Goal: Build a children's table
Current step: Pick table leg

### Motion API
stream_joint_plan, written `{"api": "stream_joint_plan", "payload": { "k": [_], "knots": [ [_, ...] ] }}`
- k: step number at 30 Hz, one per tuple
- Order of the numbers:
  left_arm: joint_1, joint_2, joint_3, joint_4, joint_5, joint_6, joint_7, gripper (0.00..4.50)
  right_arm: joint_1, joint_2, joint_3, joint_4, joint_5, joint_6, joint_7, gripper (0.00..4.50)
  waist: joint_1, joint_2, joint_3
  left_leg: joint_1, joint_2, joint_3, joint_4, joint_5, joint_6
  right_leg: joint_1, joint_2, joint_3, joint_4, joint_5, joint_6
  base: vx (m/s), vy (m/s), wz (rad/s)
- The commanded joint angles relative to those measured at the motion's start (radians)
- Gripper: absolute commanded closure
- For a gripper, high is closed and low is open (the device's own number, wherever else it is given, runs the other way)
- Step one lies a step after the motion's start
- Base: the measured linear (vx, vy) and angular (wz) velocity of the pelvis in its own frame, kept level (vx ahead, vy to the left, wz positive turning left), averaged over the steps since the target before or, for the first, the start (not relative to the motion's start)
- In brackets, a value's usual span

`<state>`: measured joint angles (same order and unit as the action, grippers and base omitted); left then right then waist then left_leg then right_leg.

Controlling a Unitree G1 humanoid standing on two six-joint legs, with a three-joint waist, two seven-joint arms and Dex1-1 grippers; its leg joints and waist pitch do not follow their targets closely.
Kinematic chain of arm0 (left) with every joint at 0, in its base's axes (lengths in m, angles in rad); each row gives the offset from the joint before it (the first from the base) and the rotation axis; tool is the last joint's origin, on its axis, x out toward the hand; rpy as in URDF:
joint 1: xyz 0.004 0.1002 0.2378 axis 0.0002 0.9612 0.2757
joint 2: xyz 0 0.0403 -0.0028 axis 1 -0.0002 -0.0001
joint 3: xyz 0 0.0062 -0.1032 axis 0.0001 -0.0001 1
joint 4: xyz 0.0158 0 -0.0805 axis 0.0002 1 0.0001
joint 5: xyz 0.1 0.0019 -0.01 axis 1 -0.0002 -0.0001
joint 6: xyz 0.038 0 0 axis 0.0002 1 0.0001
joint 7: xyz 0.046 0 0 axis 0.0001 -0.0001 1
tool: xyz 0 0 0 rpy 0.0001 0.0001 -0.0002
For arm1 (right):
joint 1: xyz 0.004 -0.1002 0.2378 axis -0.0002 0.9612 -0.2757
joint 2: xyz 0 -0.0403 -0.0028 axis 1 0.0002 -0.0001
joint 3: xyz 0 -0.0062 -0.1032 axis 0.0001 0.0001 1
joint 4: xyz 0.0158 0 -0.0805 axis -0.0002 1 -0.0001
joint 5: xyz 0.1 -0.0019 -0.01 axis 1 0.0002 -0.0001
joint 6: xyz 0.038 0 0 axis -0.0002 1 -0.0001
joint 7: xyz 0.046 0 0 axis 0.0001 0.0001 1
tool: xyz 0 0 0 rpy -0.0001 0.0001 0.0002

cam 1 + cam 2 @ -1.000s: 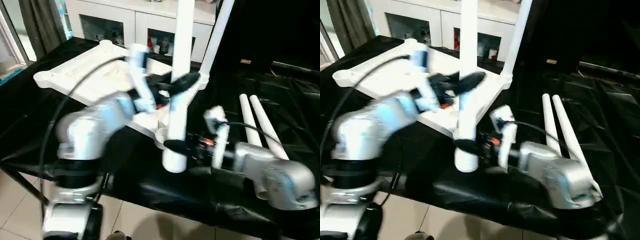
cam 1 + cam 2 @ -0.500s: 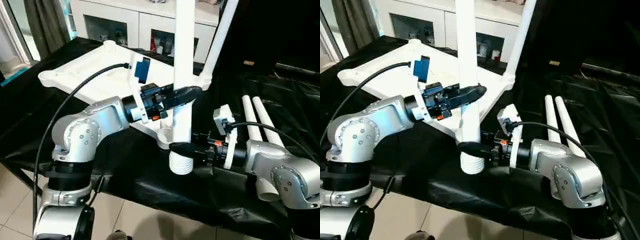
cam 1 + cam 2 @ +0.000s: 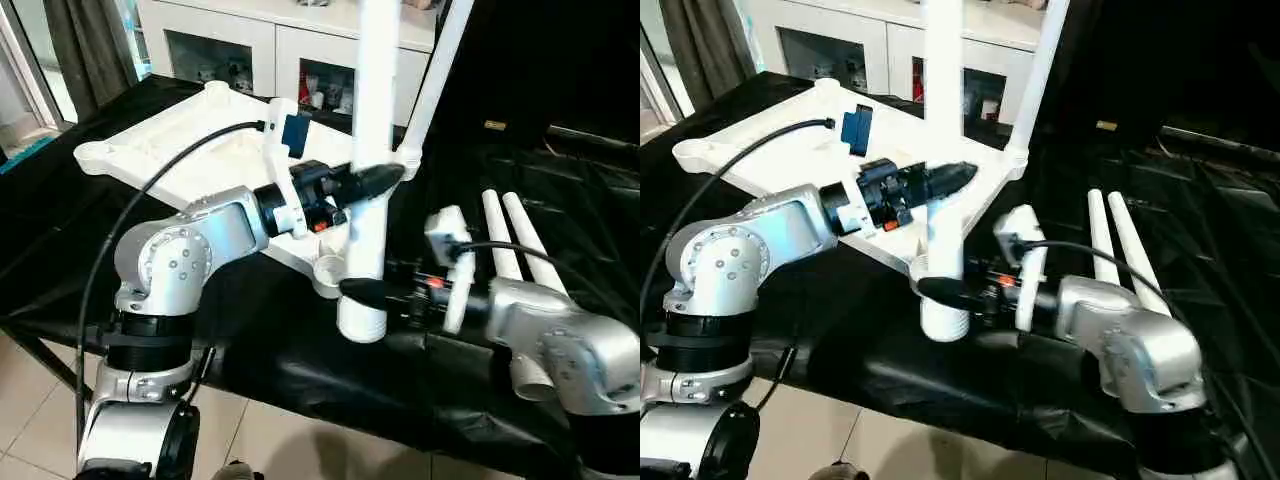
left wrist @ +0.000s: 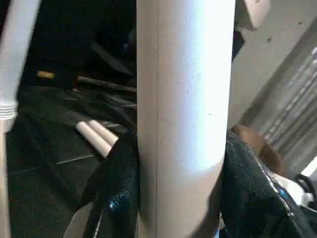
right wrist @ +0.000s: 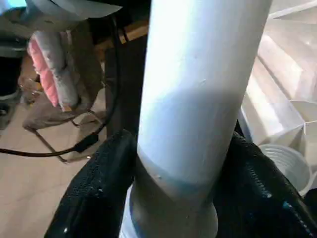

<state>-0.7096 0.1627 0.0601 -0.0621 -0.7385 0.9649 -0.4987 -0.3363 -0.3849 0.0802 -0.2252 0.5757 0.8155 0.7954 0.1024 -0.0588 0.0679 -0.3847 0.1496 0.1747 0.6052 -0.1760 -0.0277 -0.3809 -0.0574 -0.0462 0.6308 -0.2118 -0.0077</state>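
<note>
Both grippers, left (image 3: 372, 182) and right (image 3: 362, 292), pinch one leg (image 3: 365, 240) upright; its ribbed end hovers beside the tabletop's (image 3: 180, 150) corner socket (image 3: 328, 270), apparently for insertion.

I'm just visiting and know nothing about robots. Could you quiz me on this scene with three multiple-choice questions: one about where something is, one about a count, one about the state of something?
1. Where do the spare legs lie?
A. On the black cloth by the right arm
B. On the floor
C. Inside the cabinet

2. How many legs lie flat on the cloth?
A. One
B. Two
C. Four

3. How is the upright leg held?
A. By no gripper
B. By the left gripper alone
C. By both grippers, one above the other

Answers:
1. A: they rest on the cloth beside the right forearm.
2. B: two tubes lie side by side there.
3. C: the left gripper clasps it higher up, the right gripper near its ribbed lower end, beside the empty socket of the top.
</note>
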Motion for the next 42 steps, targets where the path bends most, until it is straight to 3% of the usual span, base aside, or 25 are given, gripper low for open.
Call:
{"api": "stream_joint_plan", "payload": {
  "k": [1, 9, 15, 19, 33, 42],
  "knots": [
    [-0.018, 0.02, -0.036, -0.018, 0.055, -0.029, 0.016, 2.68, -0.043, 0.013, -0.012, 0.022, -0.027, -0.004, -0.06, 1.58, 0.0, 0.006, -0.071, 0.024, 0.079, -0.03, -0.068, -0.111, -0.013, 0.045, -0.093, 0.052, -0.073, -0.098, -0.203, 0.0, 0.0, 0.0],
    [-0.012, 0.03, -0.092, -0.067, 0.074, -0.04, -0.004, 2.68, -0.079, 0.036, -0.032, 0.057, -0.001, 0.061, -0.102, 1.56, 0.002, 0.005, -0.073, 0.023, 0.079, -0.028, -0.068, -0.094, -0.014, 0.045, -0.093, 0.052, -0.067, -0.06, -0.212, 0.0, 0.0, 0.0],
    [-0.009, 0.025, -0.101, -0.072, 0.079, -0.053, -0.023, 2.68, -0.098, 0.048, -0.038, 0.082, 0.028, 0.112, -0.112, 1.56, 0.001, 0.002, -0.07, 0.023, 0.078, -0.027, -0.07, -0.117, -0.023, 0.044, -0.094, 0.051, -0.074, -0.12, -0.196, 0.0, 0.0, 0.0],
    [-0.005, 0.025, -0.107, -0.087, 0.067, -0.054, -0.025, 2.68, -0.104, 0.056, -0.039, 0.093, 0.042, 0.142, -0.118, 1.56, 0.0, 0.0, -0.072, 0.022, 0.077, -0.027, -0.069, -0.105, -0.024, 0.045, -0.094, 0.052, -0.071, -0.102, -0.194, 0.0, 0.0, 0.0],
    [-0.004, 0.019, -0.108, -0.092, 0.066, -0.053, -0.037, 2.68, -0.107, 0.042, -0.013, 0.096, 0.041, 0.157, -0.111, 1.56, 0.001, -0.002, -0.072, 0.021, 0.076, -0.026, -0.068, -0.099, -0.026, 0.045, -0.094, 0.052, -0.071, -0.101, -0.187, 0.0, 0.0, 0.0],
    [-0.002, 0.01, -0.107, -0.087, 0.068, -0.053, -0.033, 2.68, -0.101, 0.026, -0.006, 0.092, 0.044, 0.156, -0.094, 2.35, 0.001, -0.005, -0.071, 0.021, 0.077, -0.025, -0.067, -0.096, -0.021, 0.045, -0.094, 0.052, -0.072, -0.109, -0.185, 0.0, 0.0, 0.0]
  ]
}}
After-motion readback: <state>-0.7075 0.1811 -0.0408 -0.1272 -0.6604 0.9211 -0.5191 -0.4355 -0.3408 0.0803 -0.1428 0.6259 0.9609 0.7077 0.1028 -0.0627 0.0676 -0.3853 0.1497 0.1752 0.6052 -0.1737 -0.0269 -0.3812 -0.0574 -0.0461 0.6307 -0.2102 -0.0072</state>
